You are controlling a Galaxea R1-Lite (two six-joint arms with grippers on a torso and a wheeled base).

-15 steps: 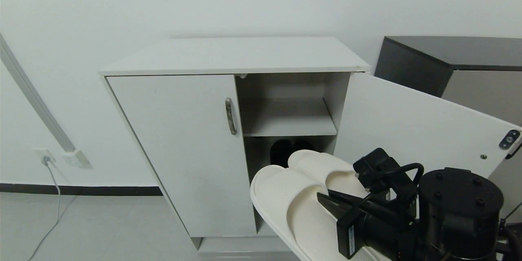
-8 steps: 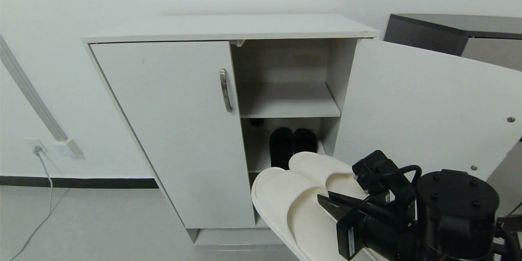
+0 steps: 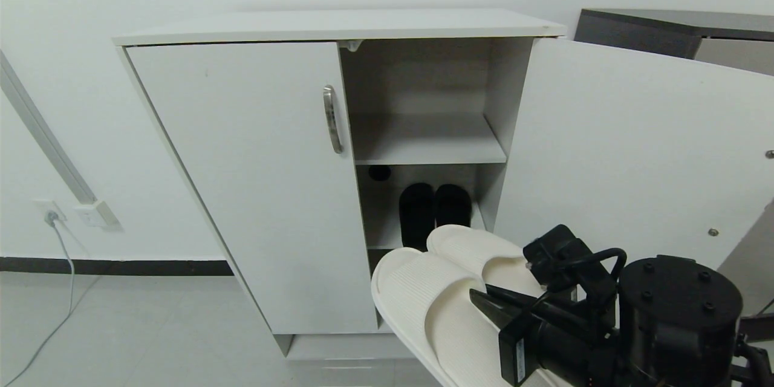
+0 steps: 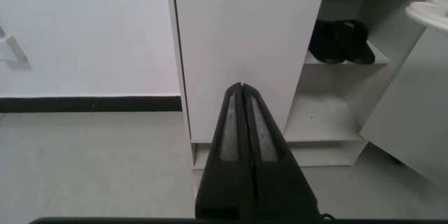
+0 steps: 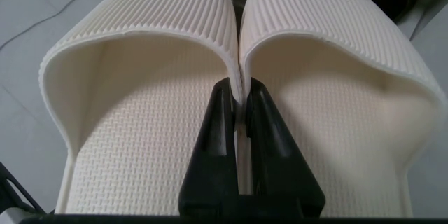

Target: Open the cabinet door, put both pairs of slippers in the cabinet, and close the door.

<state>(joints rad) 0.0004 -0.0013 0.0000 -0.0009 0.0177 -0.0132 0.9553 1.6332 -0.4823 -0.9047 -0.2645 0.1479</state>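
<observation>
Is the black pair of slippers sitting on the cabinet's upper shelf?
No, the black pair of slippers lies on the shelf below the upper shelf of the white wooden cabinet.

Left door [image 3: 242, 181] across the cabinet [image 3: 338, 24]'s left half; right door [image 3: 635, 145] swung out to the right. In the opening, under the upper shelf [image 3: 426, 139], 1 pair of slippers [image 3: 434, 208] side by side on the next shelf [image 3: 384, 227]. In front, seemingly just outside the opening, the 2nd pair [image 3: 447, 296], clamped in the right pincer [image 3: 484, 302]. Left pincer [image 4: 241, 91] low before the left door.
</observation>
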